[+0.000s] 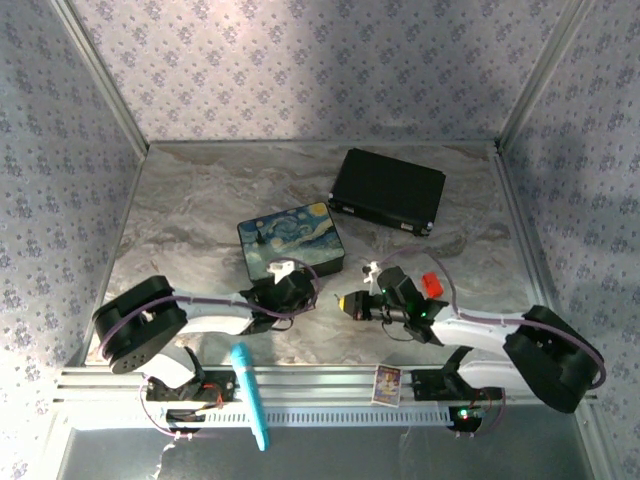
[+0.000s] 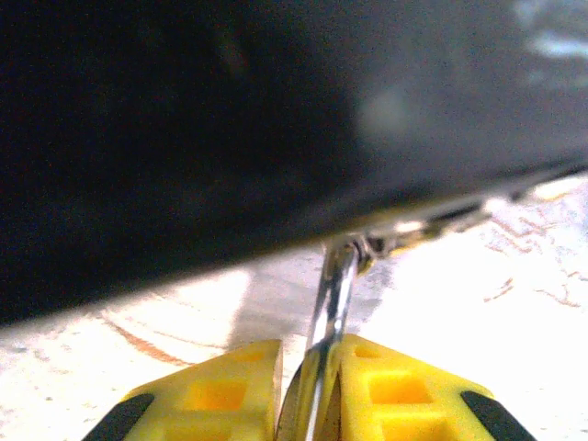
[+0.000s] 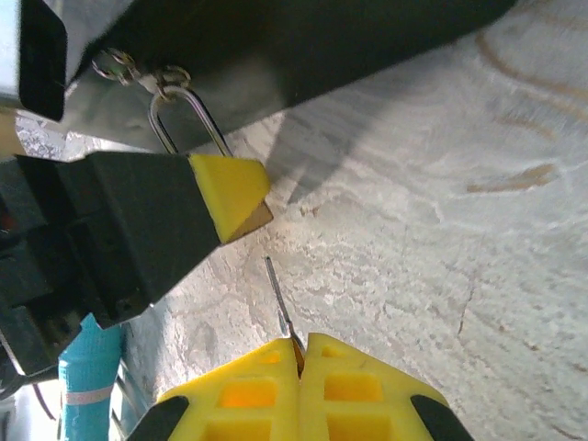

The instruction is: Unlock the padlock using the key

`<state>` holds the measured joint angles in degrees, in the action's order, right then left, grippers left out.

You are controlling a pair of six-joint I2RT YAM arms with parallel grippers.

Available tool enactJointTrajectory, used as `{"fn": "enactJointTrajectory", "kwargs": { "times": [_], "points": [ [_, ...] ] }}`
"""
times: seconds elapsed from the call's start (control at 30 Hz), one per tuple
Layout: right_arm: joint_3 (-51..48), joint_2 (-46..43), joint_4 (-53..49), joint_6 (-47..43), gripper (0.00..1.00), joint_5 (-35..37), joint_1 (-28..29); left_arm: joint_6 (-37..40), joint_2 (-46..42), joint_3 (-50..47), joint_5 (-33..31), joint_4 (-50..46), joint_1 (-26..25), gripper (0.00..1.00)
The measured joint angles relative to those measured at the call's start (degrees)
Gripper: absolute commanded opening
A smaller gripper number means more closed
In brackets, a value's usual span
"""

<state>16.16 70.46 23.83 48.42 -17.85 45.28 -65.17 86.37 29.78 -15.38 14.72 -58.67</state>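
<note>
1. Floral wallpaper closes in a marbled table [image 1: 200, 225], and the padlock [image 2: 328, 303] hangs at the near edge of the painted box [image 1: 300, 235], its thin silver shackle hooked through the box's hasp [image 3: 138, 69].
2. From the right wrist, the padlock's long axis slants from the hasp at upper left down to the right. Only a brown sliver of its body peeks out under a yellow pad, and I cannot see the keyhole.
3. The left gripper [image 2: 310, 354] is pinching the padlock, pads pressed against it from both sides and holding it out from the box.
4. The key [image 3: 278, 299] is pinched in the right gripper [image 3: 301, 342], fingers pressed together on its bow. Its narrow blade sticks out ahead of them, pointing up and slightly left.
5. The relation that matters: the padlock body lies ahead and slightly left of the key tip, near but apart, with bare table between. The blade looks roughly in line with the padlock's axis, so the right arm likely only needs to advance along the blade, with a small correction leftward.
6. From above, the two grippers sit side by side, the right one just right of the left.
7. Containers: the painted box is closed, contents unseen. A black case [image 1: 388, 190] farther back is also shut.
8. A red block [image 1: 432, 285] lies beside the right arm.
</note>
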Motion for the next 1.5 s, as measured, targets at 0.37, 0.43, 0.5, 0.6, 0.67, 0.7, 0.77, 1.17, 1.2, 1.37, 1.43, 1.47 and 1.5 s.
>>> {"fn": "enactJointTrajectory", "kwargs": {
  "times": [0.37, 0.43, 0.5, 0.6, 0.67, 0.7, 0.77, 1.17, 1.2, 1.37, 1.43, 1.47, 1.5],
  "points": [
    [4.79, 14.91, 9.03, 9.92, 0.0, -16.52, -3.56, -3.3, -3.8, -7.26, -0.57, 10.14, -0.15, 0.05],
    [6.01, 18.27, 11.54, 12.46, 0.0, -19.47, -3.76, -3.48, -4.2, -8.28, -0.52, 12.22, 0.17, 0.04],
    [7.08, 21.51, 14.08, 14.45, 0.0, -21.66, -4.09, -3.76, -4.26, -8.63, -0.46, 13.33, 0.46, 0.03],
    [7.74, 25.99, 18.23, 17.29, 0.0, -24.13, -4.63, -4.55, -4.26, -9.84, -0.46, 16.85, 1.01, 0.0],
    [7.72, 28.39, 21.0, 19.12, 0.0, -25.35, -4.92, -5.05, -4.24, -11.17, -0.46, 19.54, 1.53, 0.0],
    [7.72, 29.11, 21.97, 19.74, 0.0, -25.7, -4.92, -5.25, -4.2, -11.69, -0.44, 20.46, 1.73, 0.0],
    [7.72, 30.14, 24.24, 20.96, 0.0, -26.51, -4.92, -5.62, -3.93, -12.81, -0.42, 22.86, 2.08, 0.0],
    [7.78, 31.74, 31.3, 24.04, 0.0, -28.09, -5.9, -8.46, -2.25, -13.22, -0.31, 30.16, 2.71, 0.0],
    [7.8, 31.89, 31.54, 24.24, 0.0, -28.06, -6.08, -8.57, -2.25, -13.27, -0.26, 30.47, 2.71, 0.0],
    [8.37, 32.85, 33.77, 25.31, 0.0, -28.11, -6.54, -8.66, -2.36, -13.25, 0.17, 30.38, 2.69, 0.0],
    [8.41, 33.0, 34.53, 25.79, 0.0, -28.28, -6.6, -8.68, -2.38, -13.25, 0.15, 30.38, 2.71, 0.0],
    [8.41, 33.11, 34.75, 25.99, 0.0, -28.37, -6.6, -8.66, -2.38, -13.25, 0.13, 30.32, 2.71, 0.0],
    [8.41, 33.2, 34.95, 26.18, 0.0, -28.48, -6.64, -8.66, -2.38, -13.22, 0.15, 30.27, 2.71, 0.0]
  ]
}}
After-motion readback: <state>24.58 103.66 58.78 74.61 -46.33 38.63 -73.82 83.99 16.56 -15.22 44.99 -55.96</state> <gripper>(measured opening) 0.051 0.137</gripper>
